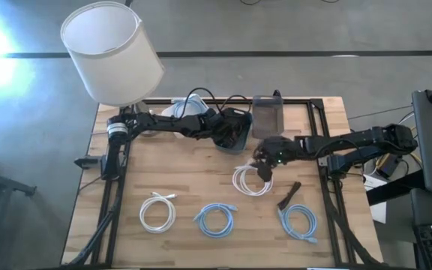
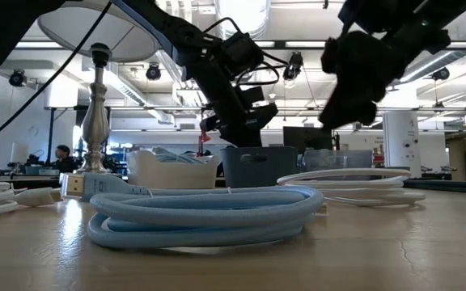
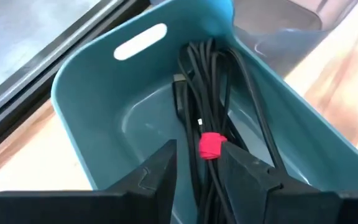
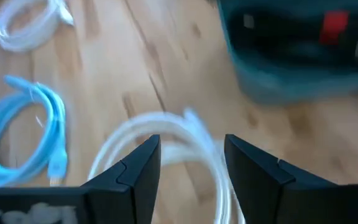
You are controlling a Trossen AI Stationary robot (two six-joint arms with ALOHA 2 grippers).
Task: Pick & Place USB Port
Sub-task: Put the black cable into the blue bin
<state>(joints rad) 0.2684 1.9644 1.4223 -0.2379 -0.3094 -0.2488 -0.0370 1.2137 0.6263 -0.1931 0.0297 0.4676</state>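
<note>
A black cable bundle (image 3: 210, 81) bound by a red tie (image 3: 211, 145) reaches down into the teal bin (image 3: 98, 93), which stands at the table's far middle (image 1: 240, 142). My left gripper (image 3: 199, 150) is over this bin (image 1: 227, 133), shut on the bundle. My right gripper (image 4: 191, 142) is open and hovers above a white cable coil (image 1: 250, 181) that lies flat on the table. Its fingers are well above the white cable coil (image 4: 185, 134), and no touch shows. My left gripper pinches the black cable bundle between its two fingers, just behind the red tie (image 3: 211, 145). The fingers (image 3: 166, 165) slant down from the table's left and lie along the bundle. The bundle's far part (image 3: 197, 56) reaches down inside the bin.
Flat near the table's near edge lie a white coil (image 1: 157, 212), two blue coils (image 1: 216, 220) (image 1: 298, 223) and a small black object (image 1: 288, 195). A clear container (image 1: 268, 114) and a white bowl (image 1: 180, 109) flank the bin. A lamp (image 1: 112, 51) overhangs the far left corner.
</note>
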